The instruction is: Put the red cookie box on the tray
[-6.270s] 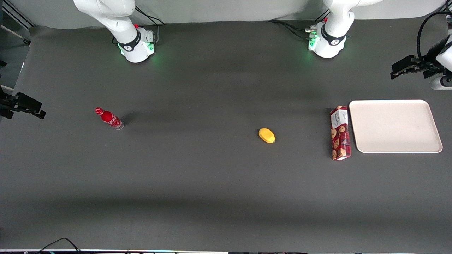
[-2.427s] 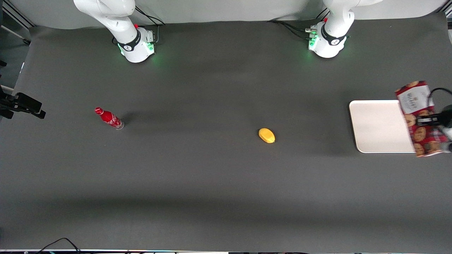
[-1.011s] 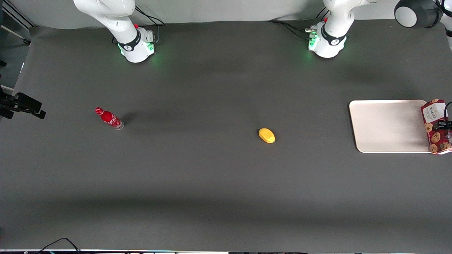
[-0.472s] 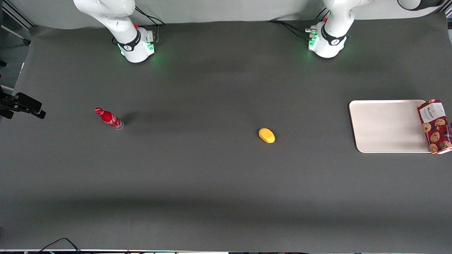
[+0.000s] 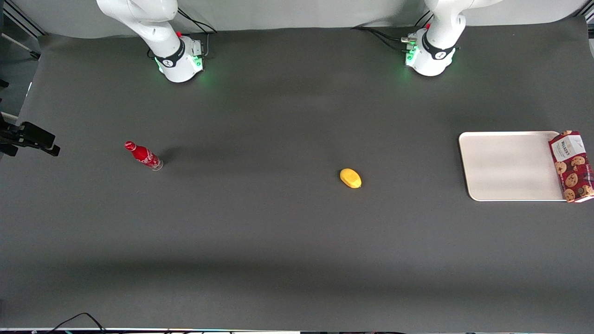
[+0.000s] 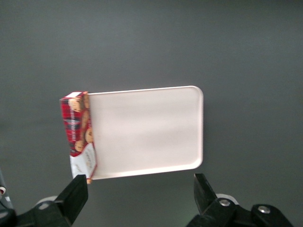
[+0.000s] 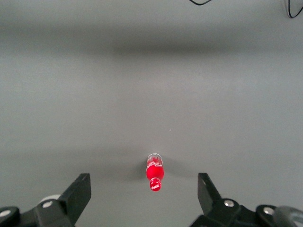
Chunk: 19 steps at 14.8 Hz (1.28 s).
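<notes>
Front view: the red cookie box lay along the tray's edge toward the working arm's end of the table, partly over the rim. Left wrist view: the gripper hung high above the tray, fingers spread wide, holding nothing; the red cookie box lay along the tray's edge.

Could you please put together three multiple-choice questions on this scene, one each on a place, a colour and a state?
1. Where is the red cookie box?
A. At the tray's edge toward the working arm's end
B. Beside the red bottle
C. Touching the yellow object

2. What colour is the tray?
A. Blue
B. Cream-white
C. Black

3. How is the gripper?
A. Shut on the box
B. Shut on the bottle
C. Open, high above the tray

Answers: 1 A, the box lies along that rim; 2 B, both views show it pale; 3 C, its fingers stand wide apart, holding nothing.
</notes>
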Each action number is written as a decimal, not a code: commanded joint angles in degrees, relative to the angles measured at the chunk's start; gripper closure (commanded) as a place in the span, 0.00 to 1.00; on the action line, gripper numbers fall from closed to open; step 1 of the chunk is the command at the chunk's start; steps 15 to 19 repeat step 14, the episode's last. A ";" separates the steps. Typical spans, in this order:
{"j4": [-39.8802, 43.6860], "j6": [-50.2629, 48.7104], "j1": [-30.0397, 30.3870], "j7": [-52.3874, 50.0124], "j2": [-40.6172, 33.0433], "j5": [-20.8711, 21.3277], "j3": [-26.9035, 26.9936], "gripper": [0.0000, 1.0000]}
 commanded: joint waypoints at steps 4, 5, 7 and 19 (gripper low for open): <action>-5.80 -6.45 -1.23 -23.86 -11.91 3.68 -18.12 0.00; -8.26 -5.84 -1.50 -25.97 -13.41 4.63 -20.40 0.00; -15.09 -2.34 -2.29 -32.02 -17.44 8.50 -25.67 0.00; -22.44 2.00 -2.29 -33.02 -22.66 8.77 -28.33 0.00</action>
